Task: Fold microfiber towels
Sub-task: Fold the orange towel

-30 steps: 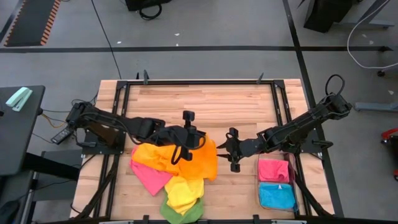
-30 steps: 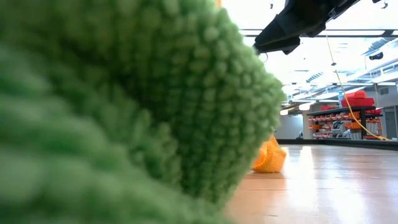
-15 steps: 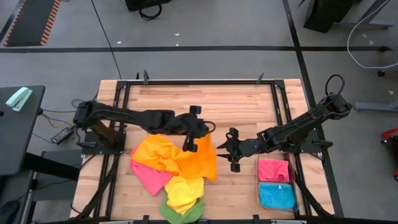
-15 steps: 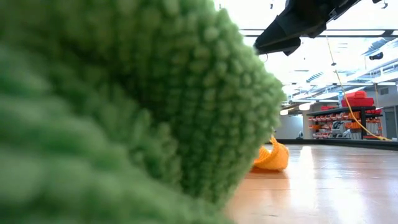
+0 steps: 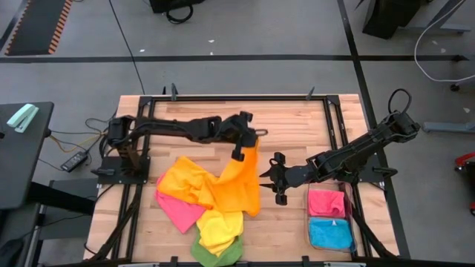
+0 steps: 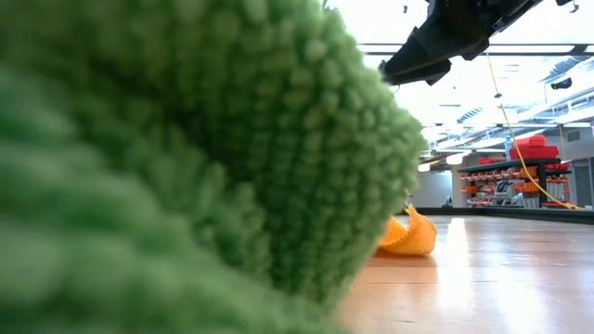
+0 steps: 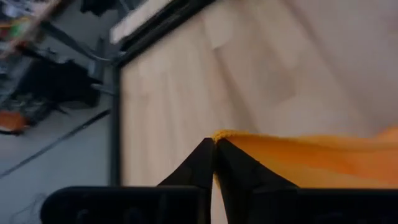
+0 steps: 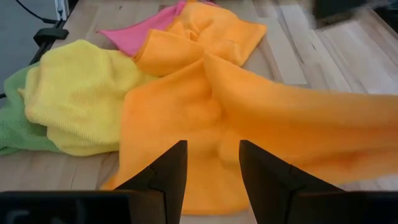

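Orange towel [image 5: 241, 185] corner pinched, lifted by outstretched left tool [image 5: 247, 138].

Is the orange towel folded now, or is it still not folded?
Not folded. The left gripper is shut on one corner of the orange towel and holds it up, while the rest lies rumpled across the pile.

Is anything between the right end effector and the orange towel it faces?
Nothing visible. The right end effector is open with the orange towel directly ahead; the left end effector pinches that towel's far corner, clear of the path.
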`<move>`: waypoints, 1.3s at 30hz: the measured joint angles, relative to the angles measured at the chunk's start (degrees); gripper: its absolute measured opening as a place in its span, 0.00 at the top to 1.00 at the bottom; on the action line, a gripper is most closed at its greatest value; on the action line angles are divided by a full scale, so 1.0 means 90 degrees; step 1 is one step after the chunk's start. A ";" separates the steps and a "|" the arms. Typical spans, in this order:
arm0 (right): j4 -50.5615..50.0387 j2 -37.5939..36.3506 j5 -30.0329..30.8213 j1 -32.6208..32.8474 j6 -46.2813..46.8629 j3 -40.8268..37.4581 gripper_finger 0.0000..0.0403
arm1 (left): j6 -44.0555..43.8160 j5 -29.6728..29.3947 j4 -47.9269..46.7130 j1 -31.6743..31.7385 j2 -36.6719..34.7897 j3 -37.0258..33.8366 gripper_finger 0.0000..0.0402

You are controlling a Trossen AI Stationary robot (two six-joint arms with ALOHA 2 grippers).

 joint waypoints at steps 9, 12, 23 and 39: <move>-0.0008 0.0000 0.0002 -0.0020 -0.0252 0.0000 0.62 | -0.0138 -0.0204 0.0072 0.0674 -0.0079 0.0080 0.86; -0.0014 0.0000 0.0001 -0.0119 -0.0389 0.0000 0.62 | -0.0139 -0.0596 -0.0244 0.0714 -0.0232 0.0230 0.75; -0.0073 0.0000 0.0567 -0.0505 -0.0462 -0.0414 0.62 | -0.0413 -0.0491 -0.2586 0.0557 -0.0607 0.0665 0.54; 0.0373 0.0000 0.0520 -0.1280 -0.0126 -0.0809 0.62 | -0.2844 0.1104 -0.2888 0.0176 0.0137 0.0629 0.54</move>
